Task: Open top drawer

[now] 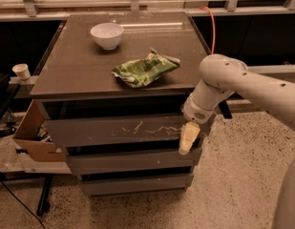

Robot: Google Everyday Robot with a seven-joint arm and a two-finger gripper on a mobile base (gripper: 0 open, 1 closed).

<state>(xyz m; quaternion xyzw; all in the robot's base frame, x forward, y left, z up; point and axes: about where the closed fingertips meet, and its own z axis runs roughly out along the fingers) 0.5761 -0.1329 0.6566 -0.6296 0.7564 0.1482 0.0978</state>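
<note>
Because the top drawer [113, 131] has no handle, the gripper [189, 138] hangs at the right end of its scratched front, likely seeking an edge to hook (how wide it stands, I cannot tell). The drawer looks shut, beneath the counter [80, 73] carrying a white bowl [107, 35] and a green snack bag [144, 69].

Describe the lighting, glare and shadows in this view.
Camera view: dim, warm light; a pale glare streak on the cabinet top beside the white bowl; deep shadow in the gap above the top drawer; the gripper, at that drawer's right end, catches light and looks pale yellow.
</note>
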